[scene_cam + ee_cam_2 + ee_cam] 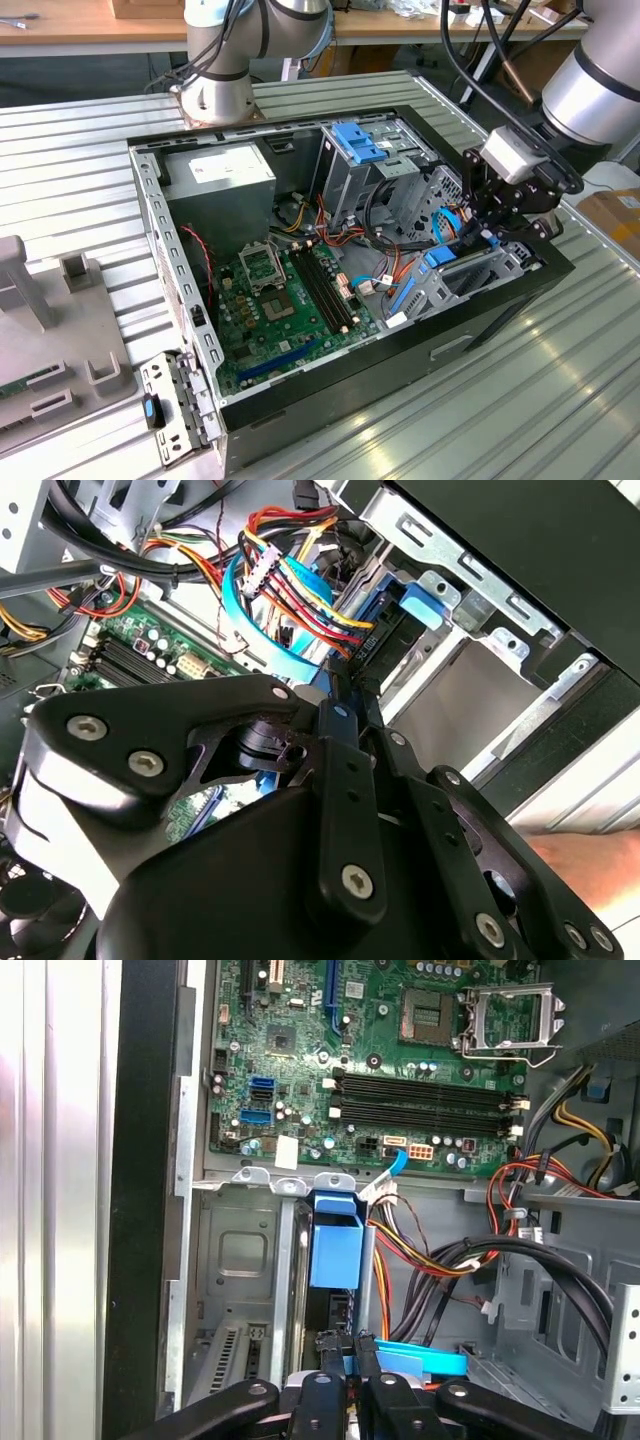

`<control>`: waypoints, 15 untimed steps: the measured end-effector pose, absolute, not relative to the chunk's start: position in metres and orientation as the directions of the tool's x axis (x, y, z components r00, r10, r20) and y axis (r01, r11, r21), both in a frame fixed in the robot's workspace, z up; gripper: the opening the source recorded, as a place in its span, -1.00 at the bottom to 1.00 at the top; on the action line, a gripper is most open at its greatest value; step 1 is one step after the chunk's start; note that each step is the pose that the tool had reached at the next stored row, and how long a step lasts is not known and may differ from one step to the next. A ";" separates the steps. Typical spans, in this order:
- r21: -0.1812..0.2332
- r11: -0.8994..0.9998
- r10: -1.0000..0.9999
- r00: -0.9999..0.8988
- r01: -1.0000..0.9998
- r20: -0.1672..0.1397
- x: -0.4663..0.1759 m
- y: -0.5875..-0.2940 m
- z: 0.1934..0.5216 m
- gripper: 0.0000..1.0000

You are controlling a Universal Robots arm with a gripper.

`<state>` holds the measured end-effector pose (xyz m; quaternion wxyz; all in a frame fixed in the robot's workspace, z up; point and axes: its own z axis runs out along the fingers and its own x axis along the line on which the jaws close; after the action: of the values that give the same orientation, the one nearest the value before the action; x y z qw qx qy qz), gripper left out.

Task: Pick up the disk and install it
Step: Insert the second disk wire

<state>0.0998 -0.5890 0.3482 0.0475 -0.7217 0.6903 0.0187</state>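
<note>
Reaching into the open computer case (400, 345) on the ribbed metal table (80, 170), I have my pincer (500, 225) down at the drive bay on the exterior view's right. My fingers are drawn narrow, the tips almost together (345, 1342), and they meet the dark end of the disk (335, 1245). I cannot tell whether they pinch it or only press against it.

The disk stands on edge in a slot of the grey metal bay (240, 1260), with its blue plastic rail facing the first wrist camera. In the second wrist view its dark end (388, 640) lies just past my fingertips (345, 690).

As for writing, the grey power box (215, 200) at the far side of the case carries a white label (218, 167), and its print is too small to read. A small white sticker (287, 1151) sits on the green circuit board (400, 1060) near the bay's edge, and I can make out nothing on it either.

Right beside my fingers hangs a bundle of red, yellow and black wires (300, 590), and a flat light-blue cable (425, 1362) curls close against them. Thick black cables (560, 1270) arch over the neighbouring compartment. A tall grey cage with a blue top (355, 145) stands between the power box and my arm. A grey block with slots (30, 290) rests on the table at the exterior view's left, well apart from the case.
</note>
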 end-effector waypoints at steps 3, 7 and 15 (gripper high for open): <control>-0.043 -0.043 -0.995 0.046 -0.998 -0.093 0.100 -0.590 0.347 -0.68; -0.043 -0.043 -0.995 0.046 -0.998 -0.093 0.097 -0.591 0.346 -0.68; -0.043 -0.043 -0.995 0.046 -0.998 -0.093 0.097 -0.592 0.343 -0.68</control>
<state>0.0966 -0.5917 0.3431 0.0479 -0.7217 0.6903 0.0187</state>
